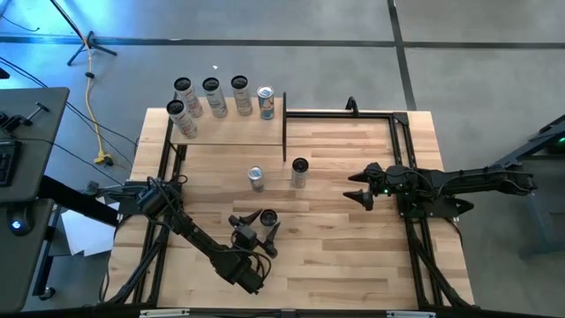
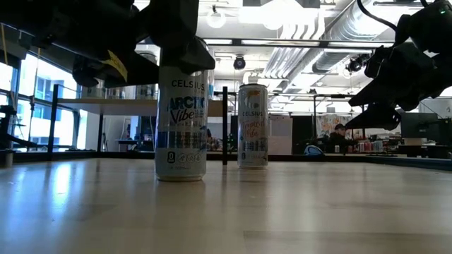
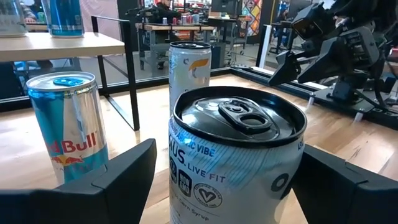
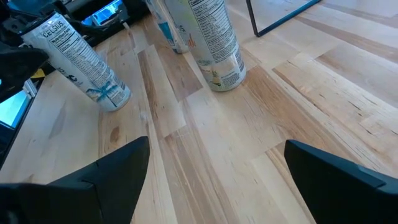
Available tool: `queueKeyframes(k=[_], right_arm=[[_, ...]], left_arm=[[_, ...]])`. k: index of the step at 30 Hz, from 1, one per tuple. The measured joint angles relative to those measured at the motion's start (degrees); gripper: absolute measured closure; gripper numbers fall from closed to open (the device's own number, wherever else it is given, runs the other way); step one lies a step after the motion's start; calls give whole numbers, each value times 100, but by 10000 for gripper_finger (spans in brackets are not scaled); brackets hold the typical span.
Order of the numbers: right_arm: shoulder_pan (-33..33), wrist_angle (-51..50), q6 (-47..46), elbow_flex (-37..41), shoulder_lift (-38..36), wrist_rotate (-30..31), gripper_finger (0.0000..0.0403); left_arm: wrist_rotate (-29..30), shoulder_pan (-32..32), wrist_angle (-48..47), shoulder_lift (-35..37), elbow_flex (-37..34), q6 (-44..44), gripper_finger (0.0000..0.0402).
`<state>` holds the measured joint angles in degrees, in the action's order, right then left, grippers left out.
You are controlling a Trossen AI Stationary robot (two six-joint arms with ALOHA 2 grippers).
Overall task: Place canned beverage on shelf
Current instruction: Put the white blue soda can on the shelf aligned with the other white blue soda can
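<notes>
Straddled by the left claw (image 3: 217,180), the Arctic Vibe can (image 3: 236,162) stands on the desk (image 1: 353,256), fingers apart on either side — not yet clamped, as far as I can tell. Close squarely on the body, lift straight up, clear the Red Bull can (image 3: 68,124) nearby, then carry to the shelf (image 1: 229,130). The right claw (image 1: 360,187) waits open, well apart.

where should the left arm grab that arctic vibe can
Around the upper body of the Arctic Vibe can, from the sides: it stands upright, round and tall, and the left gripper already straddles it with open fingers. The Red Bull can stands clear.
</notes>
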<state>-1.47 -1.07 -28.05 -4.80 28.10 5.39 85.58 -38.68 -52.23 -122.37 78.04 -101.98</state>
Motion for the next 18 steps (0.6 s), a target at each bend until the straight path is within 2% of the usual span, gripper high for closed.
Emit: queueKeyframes(k=[12,18], right_arm=[[0,0,0,0,0,-6,43],[1,1,-2,0,0,-9,43]], left_arm=[[7,-17,4,0,0,-354,88],[-10,-17,7,2,0,-414,105]])
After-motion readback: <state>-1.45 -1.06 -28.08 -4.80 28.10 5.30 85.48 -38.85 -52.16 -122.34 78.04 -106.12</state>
